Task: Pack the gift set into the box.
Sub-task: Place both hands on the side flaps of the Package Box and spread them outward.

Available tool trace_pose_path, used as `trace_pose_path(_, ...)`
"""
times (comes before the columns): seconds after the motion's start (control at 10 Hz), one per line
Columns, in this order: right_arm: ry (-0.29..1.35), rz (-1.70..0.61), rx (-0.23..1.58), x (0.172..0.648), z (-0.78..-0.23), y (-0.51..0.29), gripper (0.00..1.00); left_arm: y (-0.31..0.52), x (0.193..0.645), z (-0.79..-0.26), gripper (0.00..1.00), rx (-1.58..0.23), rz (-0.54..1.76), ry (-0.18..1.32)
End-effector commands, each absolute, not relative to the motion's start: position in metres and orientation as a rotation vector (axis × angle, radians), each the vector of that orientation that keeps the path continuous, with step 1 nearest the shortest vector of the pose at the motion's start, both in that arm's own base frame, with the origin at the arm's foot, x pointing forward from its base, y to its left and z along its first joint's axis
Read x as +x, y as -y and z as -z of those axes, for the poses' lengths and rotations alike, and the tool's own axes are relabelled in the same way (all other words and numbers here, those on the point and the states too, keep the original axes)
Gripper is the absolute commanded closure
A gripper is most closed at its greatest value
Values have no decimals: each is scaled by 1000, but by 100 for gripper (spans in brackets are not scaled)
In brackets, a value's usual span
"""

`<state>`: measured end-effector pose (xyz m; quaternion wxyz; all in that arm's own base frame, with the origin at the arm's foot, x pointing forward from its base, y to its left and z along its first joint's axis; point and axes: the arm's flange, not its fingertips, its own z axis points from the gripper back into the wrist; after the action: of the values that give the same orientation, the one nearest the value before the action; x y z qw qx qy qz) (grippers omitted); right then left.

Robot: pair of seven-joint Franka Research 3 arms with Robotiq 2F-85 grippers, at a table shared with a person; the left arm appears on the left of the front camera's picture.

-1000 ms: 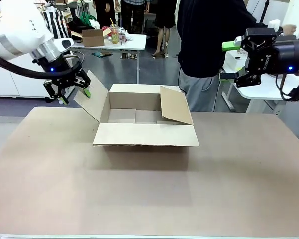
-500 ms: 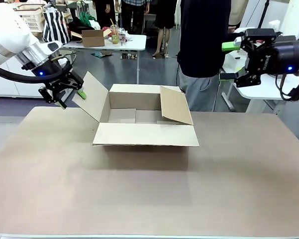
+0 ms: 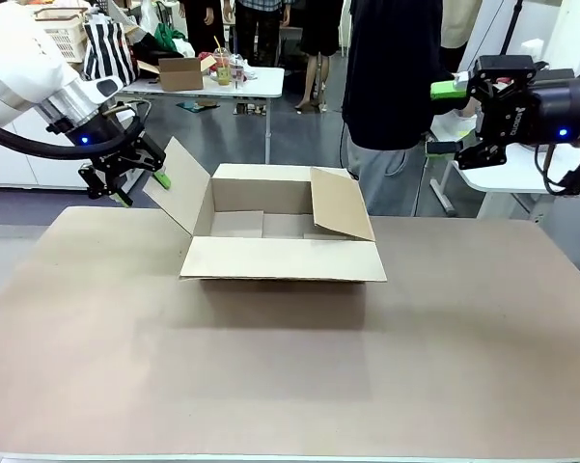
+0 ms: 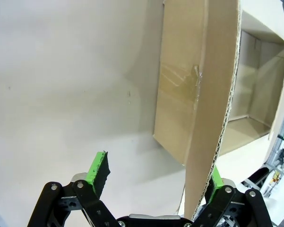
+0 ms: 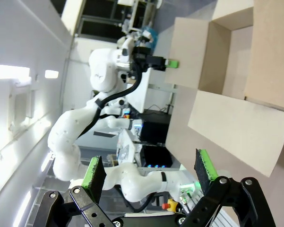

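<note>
The box (image 3: 285, 260), a large brown carton, stands open in the middle of the table with nothing inside. Its left flap (image 3: 179, 183) slants up and outward. My left gripper (image 3: 145, 189) is open at that flap's outer edge. In the left wrist view the flap (image 4: 212, 94) runs down between my left gripper's (image 4: 156, 174) fingers, close against the right-hand one. My right gripper (image 3: 442, 119) hangs open and empty, high at the far right, well off the box (image 5: 236, 127). The gift set is out of view.
A person in a dark top (image 3: 396, 77) stands at the table's far side behind the box. The right flap (image 3: 340, 204) leans inward over the opening. A white side table (image 3: 521, 174) is under my right arm. A small carton (image 3: 180, 72) sits far behind.
My left gripper barely moved and stayed at the flap's edge. The right gripper and the box have not moved.
</note>
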<state>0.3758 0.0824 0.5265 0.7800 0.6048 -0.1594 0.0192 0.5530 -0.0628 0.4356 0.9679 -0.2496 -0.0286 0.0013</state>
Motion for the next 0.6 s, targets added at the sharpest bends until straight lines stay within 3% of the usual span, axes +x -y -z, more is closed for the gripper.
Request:
trace_pose_path(0.0, 336, -23, 1032, 425, -527, -118, 0, 64, 553, -436, 0, -483, -16, 58)
trace_pose_path(0.5, 326, -383, 474, 494, -524, -228, 0, 64, 553, -436, 0, -483, -16, 58)
